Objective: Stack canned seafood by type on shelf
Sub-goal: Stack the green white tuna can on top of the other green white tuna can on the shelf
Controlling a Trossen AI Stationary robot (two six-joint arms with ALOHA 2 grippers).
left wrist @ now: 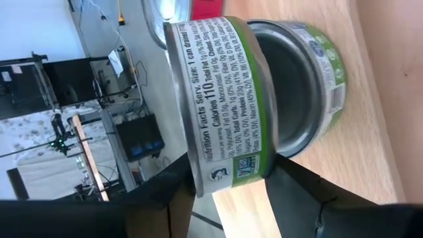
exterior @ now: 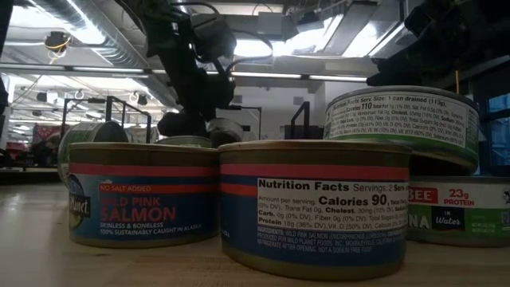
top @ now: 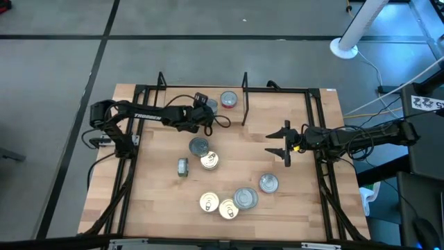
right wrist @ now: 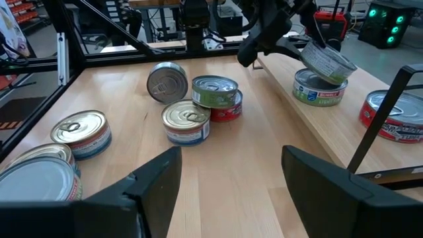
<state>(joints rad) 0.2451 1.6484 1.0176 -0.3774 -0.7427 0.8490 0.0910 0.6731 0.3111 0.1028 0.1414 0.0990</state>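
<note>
A green-labelled tin of canned seafood (left wrist: 225, 99) sits tilted between the fingers of my left gripper (right wrist: 310, 53), right over a second green-labelled tin (right wrist: 317, 92). That second tin stands on the shelf's light-wood board (right wrist: 344, 132) at the table's far side. A red-labelled tin (right wrist: 396, 122) stands further along the board. Several more tins (top: 209, 161) lie on the table's middle and near part. My right gripper (top: 288, 144) waits open at the table's right side, holding nothing. My left gripper pinches the upper green tin by its two flat ends, one finger (left wrist: 297, 192) on each. The fingers slant down from the table's left. The tin is tilted, its lower edge at the lid of the tin beneath; whether they touch I cannot tell.
Thin black uprights (top: 245, 97) frame the shelf, and black rails (top: 326, 173) run along the table's sides. Tins cluster near the front edge (top: 245, 198), one stacked on another; one tin (top: 182, 167) lies on its side. Bare wood lies between the clusters.
</note>
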